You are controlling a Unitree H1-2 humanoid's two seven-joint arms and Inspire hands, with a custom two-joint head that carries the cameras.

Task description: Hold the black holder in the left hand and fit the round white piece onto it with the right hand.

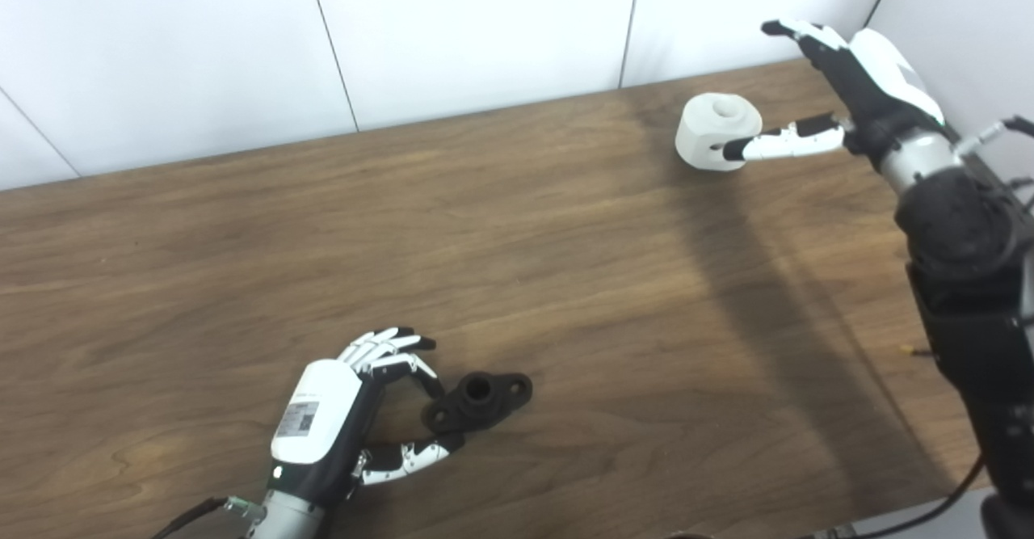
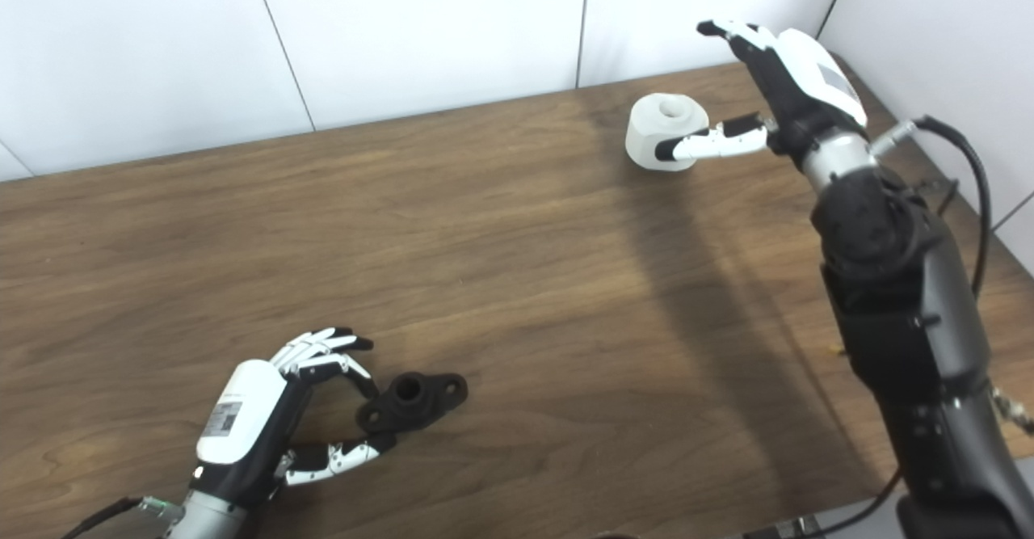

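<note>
Hands sit far apart because our parts do: our left hand [image 1: 323, 418] cups its spread fingers [image 1: 388, 349] around the black holder [image 1: 478, 399] lying near the tabletop [image 1: 565, 280] front, not yet gripping, while our right hand [image 1: 856, 78], also released, brackets the round white piece [image 1: 715, 131] at the far edge.

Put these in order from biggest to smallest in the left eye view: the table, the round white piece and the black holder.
1. Wooden table, by far the largest.
2 and 3. Black holder and round white piece look about alike in size; the holder lies nearer the camera, so I cannot rank them.
</note>
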